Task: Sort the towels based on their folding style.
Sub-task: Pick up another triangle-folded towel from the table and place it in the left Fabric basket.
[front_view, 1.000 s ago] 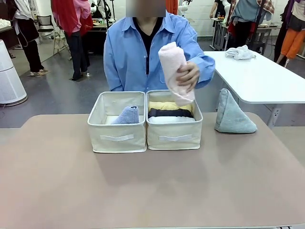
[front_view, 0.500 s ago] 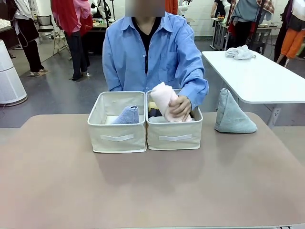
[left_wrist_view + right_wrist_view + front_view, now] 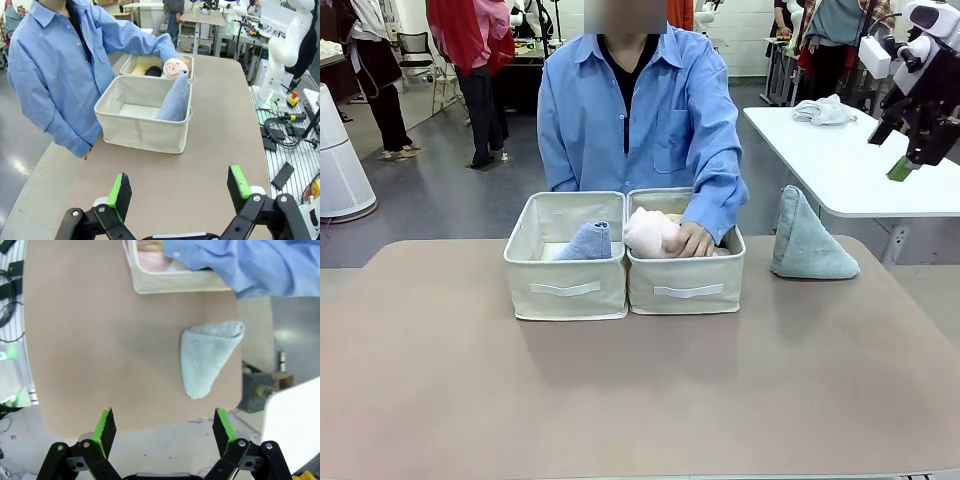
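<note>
Nearest you, your left gripper (image 3: 180, 186) hangs wide and empty over the left end of the table (image 3: 640, 400). Your right gripper (image 3: 165, 426) is just as wide and holds nothing. It looks down on the grey-green cone towel (image 3: 207, 357), which stands alone on the table to the right of the boxes. That right arm has come into the front view at upper right, high above the cone, where a second ago no arm showed.

In the left box (image 3: 565, 290) the grey-blue cone towel (image 3: 588, 243) leans by the inner wall, unmoved. The real change is in the right box (image 3: 686, 290). The person's hand (image 3: 696, 240), which held the pink roll towel (image 3: 650, 232) up at chest height a second ago, now presses it down into that box.

I judge the rolls sorted. Only the grey-green cone remains, bound for the left box, and your right arm looks placed for it.
</note>
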`<state>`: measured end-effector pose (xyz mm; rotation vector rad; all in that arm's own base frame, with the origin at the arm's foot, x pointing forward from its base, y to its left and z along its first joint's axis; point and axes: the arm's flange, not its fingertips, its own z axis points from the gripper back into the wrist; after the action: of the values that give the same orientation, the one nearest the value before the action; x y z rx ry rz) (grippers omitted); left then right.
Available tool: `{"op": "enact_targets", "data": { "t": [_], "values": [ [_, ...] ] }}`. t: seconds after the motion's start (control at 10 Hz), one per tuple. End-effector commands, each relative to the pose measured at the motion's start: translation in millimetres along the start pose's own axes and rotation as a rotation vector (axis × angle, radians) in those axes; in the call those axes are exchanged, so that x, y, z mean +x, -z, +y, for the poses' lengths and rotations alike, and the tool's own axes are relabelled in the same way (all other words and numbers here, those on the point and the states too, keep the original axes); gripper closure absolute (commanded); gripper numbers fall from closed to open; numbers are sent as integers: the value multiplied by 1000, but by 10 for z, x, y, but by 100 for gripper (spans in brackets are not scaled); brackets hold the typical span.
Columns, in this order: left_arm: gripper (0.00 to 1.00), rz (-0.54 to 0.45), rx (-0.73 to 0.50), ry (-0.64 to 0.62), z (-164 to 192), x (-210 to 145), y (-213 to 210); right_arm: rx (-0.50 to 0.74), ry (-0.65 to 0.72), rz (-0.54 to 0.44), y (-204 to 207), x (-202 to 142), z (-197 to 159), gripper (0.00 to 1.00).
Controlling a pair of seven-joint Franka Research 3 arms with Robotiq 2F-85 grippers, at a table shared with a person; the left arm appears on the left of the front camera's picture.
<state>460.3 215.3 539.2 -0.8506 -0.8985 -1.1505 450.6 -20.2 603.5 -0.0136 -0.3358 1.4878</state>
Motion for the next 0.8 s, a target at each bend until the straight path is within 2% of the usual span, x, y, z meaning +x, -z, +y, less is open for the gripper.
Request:
{"op": "enact_targets", "data": {
  "t": [0.0, 0.5, 0.7],
  "values": [
    [0, 4, -1, 1, -15, 3, -9, -35, -16, 1, -34, 44, -28, 0],
    [0, 4, -1, 1, -15, 3, -9, -21, -9, 0, -54, 35, -17, 0],
    [0, 4, -1, 1, -15, 3, -9, 76, 10, -37, 202, 268, -568, 0]
  ]
}}
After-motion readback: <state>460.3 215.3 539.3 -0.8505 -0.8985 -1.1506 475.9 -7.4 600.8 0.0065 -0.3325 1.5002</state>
